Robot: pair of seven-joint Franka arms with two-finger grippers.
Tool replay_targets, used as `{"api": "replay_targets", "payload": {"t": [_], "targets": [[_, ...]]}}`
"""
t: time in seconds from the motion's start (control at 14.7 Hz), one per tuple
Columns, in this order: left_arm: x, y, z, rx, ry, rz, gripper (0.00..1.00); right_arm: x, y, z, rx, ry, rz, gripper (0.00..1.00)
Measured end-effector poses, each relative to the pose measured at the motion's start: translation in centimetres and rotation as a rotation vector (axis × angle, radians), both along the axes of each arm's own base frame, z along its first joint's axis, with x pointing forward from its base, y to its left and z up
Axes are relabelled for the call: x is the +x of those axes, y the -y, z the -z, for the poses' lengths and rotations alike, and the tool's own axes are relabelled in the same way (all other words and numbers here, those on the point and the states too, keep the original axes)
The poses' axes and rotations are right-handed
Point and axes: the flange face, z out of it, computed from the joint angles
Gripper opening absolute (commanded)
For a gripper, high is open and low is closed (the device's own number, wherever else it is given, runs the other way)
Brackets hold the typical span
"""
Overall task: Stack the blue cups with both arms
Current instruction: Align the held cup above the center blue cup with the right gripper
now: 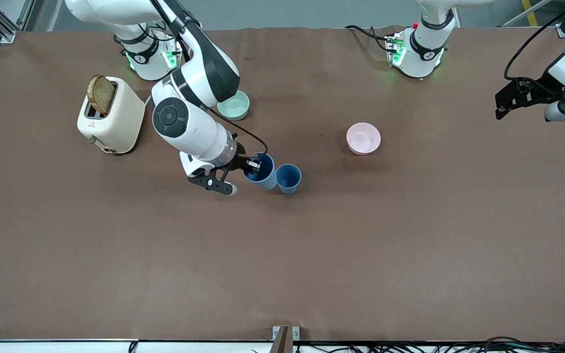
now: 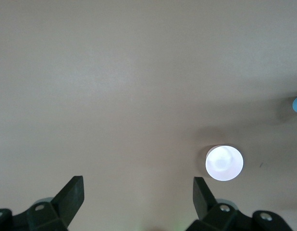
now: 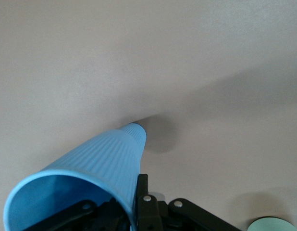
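Blue ribbed tapered cup (image 1: 261, 172) pinched at rim by right gripper (image 1: 245, 164).

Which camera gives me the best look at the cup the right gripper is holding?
The right wrist view: the held blue cup is large at its lower left, rim and ribbed wall visible, with a finger on its wall. The front view shows it smaller, beside the other blue cup, with the right gripper at its rim. The left wrist view shows only a blue sliver at its edge.

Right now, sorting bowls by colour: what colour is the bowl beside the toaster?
Mint green bowl, clearest in the front view.
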Motion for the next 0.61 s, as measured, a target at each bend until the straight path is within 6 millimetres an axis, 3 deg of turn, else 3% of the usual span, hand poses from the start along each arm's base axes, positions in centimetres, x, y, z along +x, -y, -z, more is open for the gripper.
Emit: {"api": "replay_targets", "payload": {"t": [0.61], "targets": [[0.4,0.9,0.2,-0.002,0.009,0.017,1.00,-0.2,-0.6,2.2,-0.014,-0.019,-0.006,0.01]]}}
